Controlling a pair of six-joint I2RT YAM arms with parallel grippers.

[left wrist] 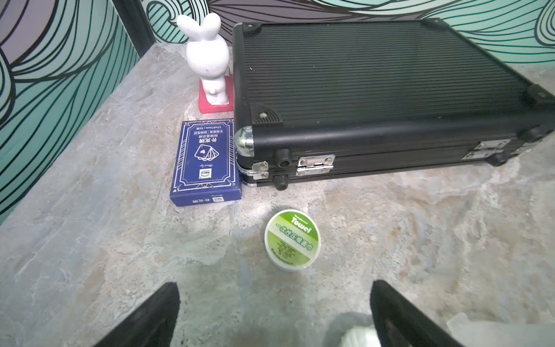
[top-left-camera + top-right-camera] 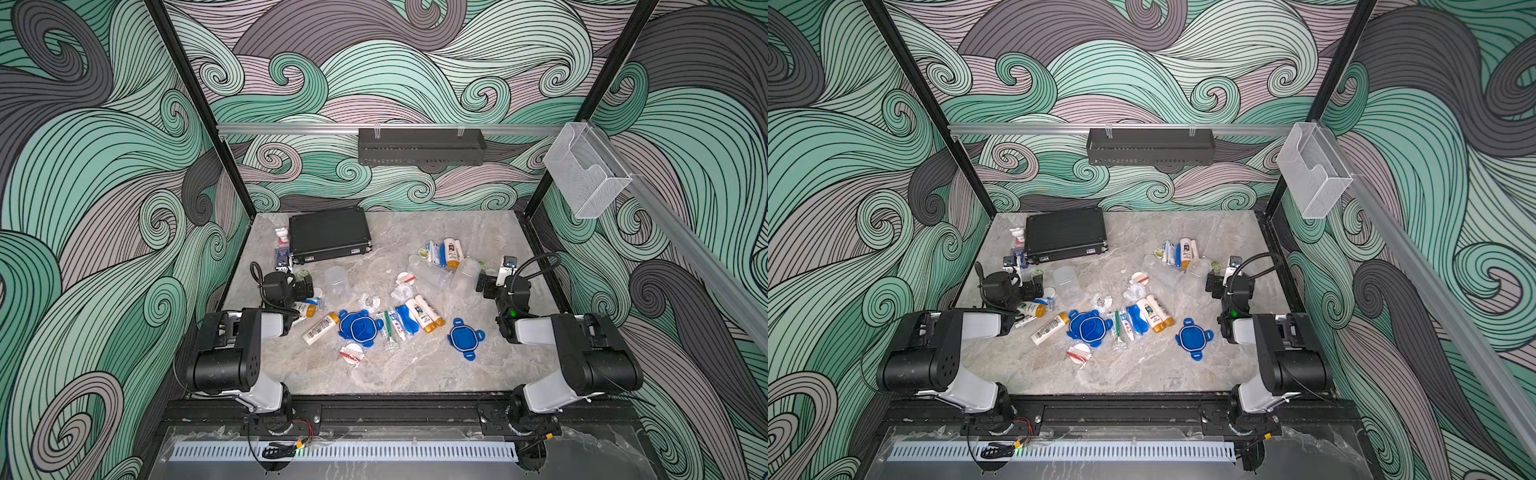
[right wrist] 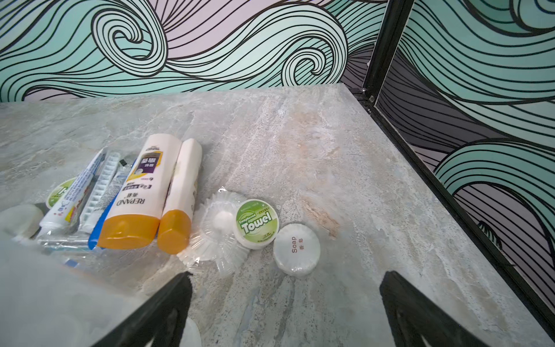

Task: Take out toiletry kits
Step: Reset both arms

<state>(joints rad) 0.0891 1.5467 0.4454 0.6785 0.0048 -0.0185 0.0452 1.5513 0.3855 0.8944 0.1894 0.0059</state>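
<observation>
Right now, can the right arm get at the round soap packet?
Probably yes. The right tool stands open just short of the soap packet, bare tabletop between them; only the towel puck crowds one side.

Grey-veined marble tabletop; black ribbed case; white bottles with orange caps; green-and-white towel packet; navy card box with white print; teal-and-grey swirled walls.
</observation>
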